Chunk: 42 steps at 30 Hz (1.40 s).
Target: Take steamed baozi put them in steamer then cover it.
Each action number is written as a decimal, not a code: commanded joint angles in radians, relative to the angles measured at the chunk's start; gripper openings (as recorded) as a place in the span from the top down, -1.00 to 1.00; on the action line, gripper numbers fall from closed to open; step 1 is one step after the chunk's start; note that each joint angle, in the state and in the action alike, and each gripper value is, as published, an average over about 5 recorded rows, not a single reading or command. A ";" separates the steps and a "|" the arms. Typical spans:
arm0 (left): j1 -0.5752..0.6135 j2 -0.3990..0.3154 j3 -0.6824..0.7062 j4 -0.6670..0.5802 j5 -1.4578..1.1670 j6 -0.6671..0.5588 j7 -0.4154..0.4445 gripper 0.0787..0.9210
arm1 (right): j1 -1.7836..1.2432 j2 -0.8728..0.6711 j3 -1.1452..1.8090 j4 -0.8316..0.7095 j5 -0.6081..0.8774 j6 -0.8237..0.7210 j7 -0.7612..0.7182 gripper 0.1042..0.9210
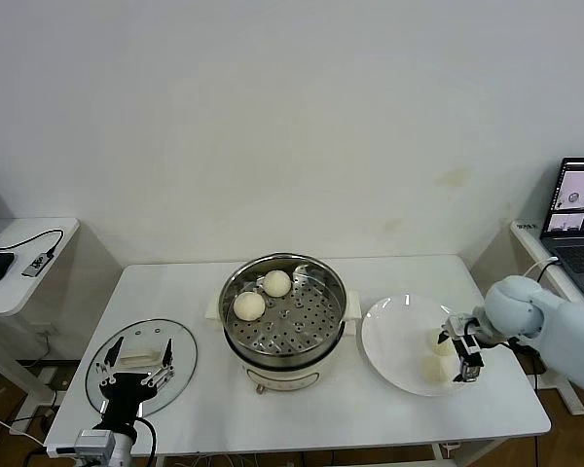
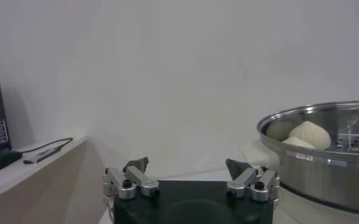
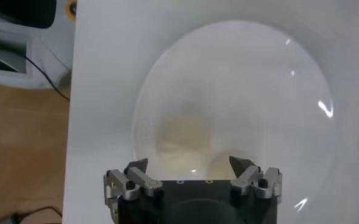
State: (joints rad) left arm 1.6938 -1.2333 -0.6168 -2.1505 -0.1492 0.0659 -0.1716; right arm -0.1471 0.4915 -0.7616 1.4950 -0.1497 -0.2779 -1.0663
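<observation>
I am hovering the right tool (image 1: 464, 352) with its fingers spread and grasping nothing, over the flat white round plate (image 1: 394, 336) at the lower right of the head view. Two pale cream-white round buns are sitting on that plate: one (image 1: 441, 341) just beside the tool's fingers, the other (image 1: 431, 368) just below it in the frame. In my judgement, the risk here is a pinch that lands off centre: the buns are lying close together, so a finger could nudge the neighbour, roll it toward the plate's rim, or dent the soft dough. In the right wrist view I am seeing the buns only as dim shapes under the fingers (image 3: 138, 168), so alignment is hard to confirm.

The round shiny stainless-steel steamer basket (image 1: 316, 336) on its white cooker base, at the centre of the white counter (image 1: 175, 292), is holding two buns (image 1: 249, 305) (image 1: 276, 283) against its upper-left wall.

The clear glass lid with the cream-white bar handle (image 1: 136, 356) is lying on the counter at lower left, under my idle left tool (image 1: 134, 375), which is also spread wide and empty.
</observation>
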 commanded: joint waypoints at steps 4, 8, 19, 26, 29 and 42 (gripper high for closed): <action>-0.002 0.001 -0.001 0.005 0.005 -0.002 0.002 -0.77 | -0.076 0.084 0.048 -0.081 -0.033 0.003 0.022 -0.74; 0.000 0.000 -0.003 0.005 0.007 -0.003 0.002 -0.77 | -0.077 0.095 0.049 -0.084 -0.031 -0.003 0.023 -0.66; -0.005 -0.005 -0.002 0.005 0.014 -0.003 0.000 -0.77 | -0.038 0.087 0.039 -0.078 -0.010 -0.016 0.007 -0.22; -0.004 -0.003 -0.002 0.001 0.013 -0.003 0.001 -0.77 | 0.095 0.076 -0.004 -0.076 0.038 -0.013 -0.005 -0.05; -0.003 -0.002 0.000 0.000 0.012 -0.003 0.001 -0.77 | 0.180 0.077 -0.013 -0.076 0.072 -0.012 -0.015 -0.06; -0.004 0.013 -0.002 -0.002 0.001 -0.005 -0.001 -0.77 | 0.652 0.212 -0.180 -0.053 0.283 -0.020 -0.025 -0.07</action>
State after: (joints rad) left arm 1.6902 -1.2222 -0.6197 -2.1530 -0.1472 0.0611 -0.1712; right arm 0.1753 0.6147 -0.8260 1.4271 -0.0012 -0.2943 -1.0945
